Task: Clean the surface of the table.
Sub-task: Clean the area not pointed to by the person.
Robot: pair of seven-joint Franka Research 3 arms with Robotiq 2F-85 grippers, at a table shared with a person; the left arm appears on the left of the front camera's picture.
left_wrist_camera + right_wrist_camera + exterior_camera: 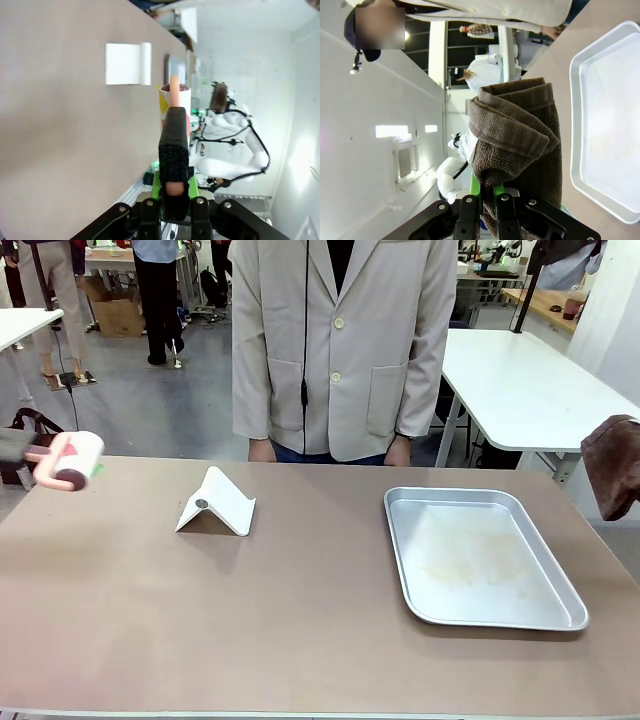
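Observation:
The table (300, 630) has a matte brownish top and spans the front view. At its far left edge, just above the top, hovers a lint roller (72, 460) with a pink frame and a white roll. In the left wrist view my left gripper (174, 145) is shut on the roller's black handle (174, 85), above the table (60, 150). A brown cloth (613, 465) hangs at the right edge, off the table. My right gripper (487, 192) is shut on this folded cloth (517, 130), with the table (605, 20) behind it.
A silver tray (480, 555) with faint smears lies on the right half, also seen as the tray (610, 125). A white folded stand (217, 503) sits centre-left. A person in a pale jacket (340, 340) stands at the far edge. A white table (530, 380) stands behind on the right.

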